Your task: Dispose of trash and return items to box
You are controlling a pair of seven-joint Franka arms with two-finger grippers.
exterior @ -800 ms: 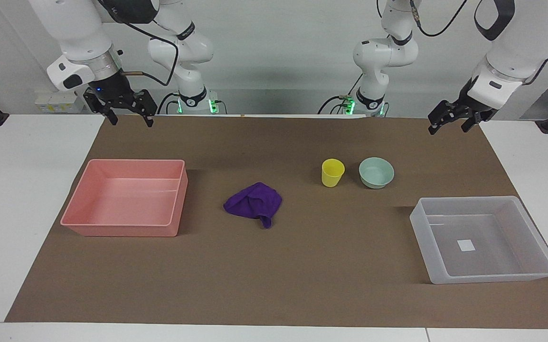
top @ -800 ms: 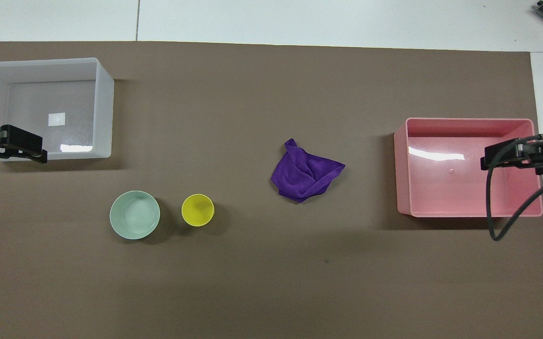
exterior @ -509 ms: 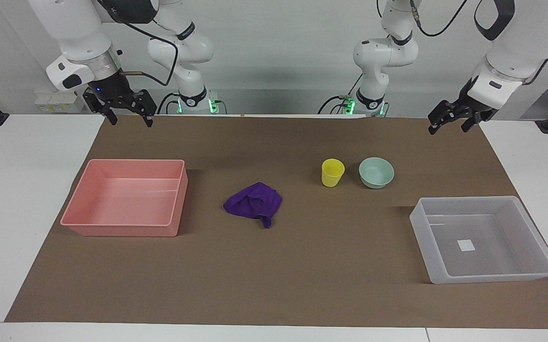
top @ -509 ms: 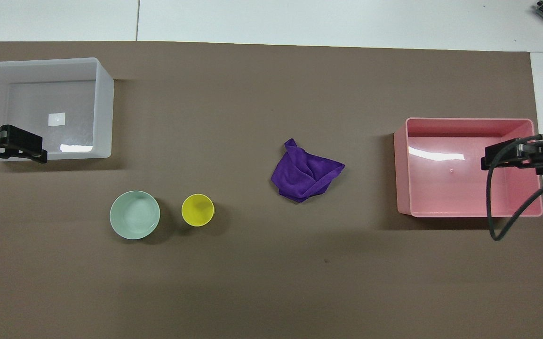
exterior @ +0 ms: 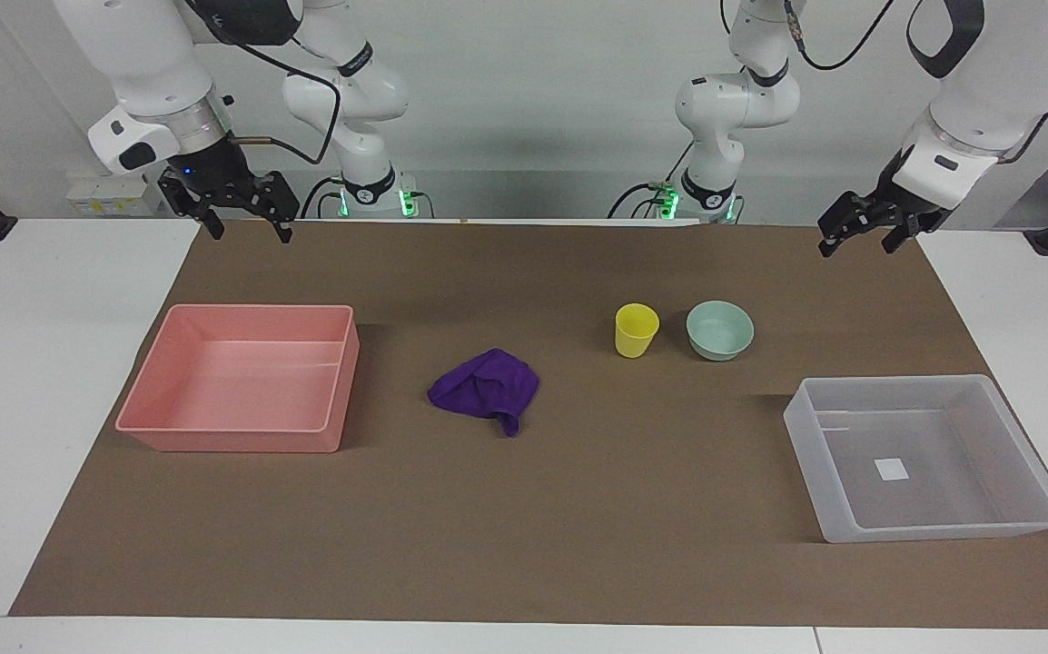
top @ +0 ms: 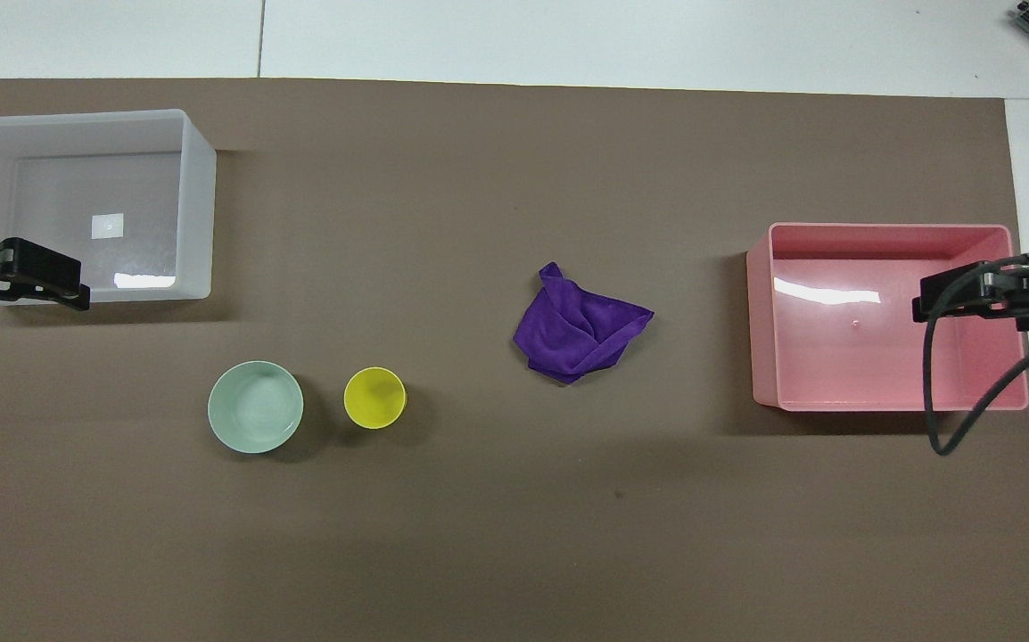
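fingers (exterior: 218,227) of right gripper (exterior: 249,229) spread apart, holding nothing, raised high over the pink bin, at the right arm's end of the tabletop (exterior: 52,363). left gripper (exterior: 855,241) likewise spread and empty, raised high at the left arm's end. neither down near any object yet.

outward from the robots: yellow cup (exterior: 636,330) upright, just beside mint bowl (exterior: 719,329), both nearer to the robots than translucent box (exterior: 1019,427), which sits toward the left arm's end with nothing in it but a small white square on its floor. purple cloth (exterior: 486,387) crumpled mid-mat; pink bin (exterior: 342,372) toward the right arm's end.

risks, as judgement: cup and bowl close together, so a wide approach to one likely to knock the other. light cup prone to tipping if struck on the rim. bowl's shallow sloped wall likely to slip out of a pinch. limp cloth may trail and snag on the bin wall. mixing up the two bins would put items in the wrong place.
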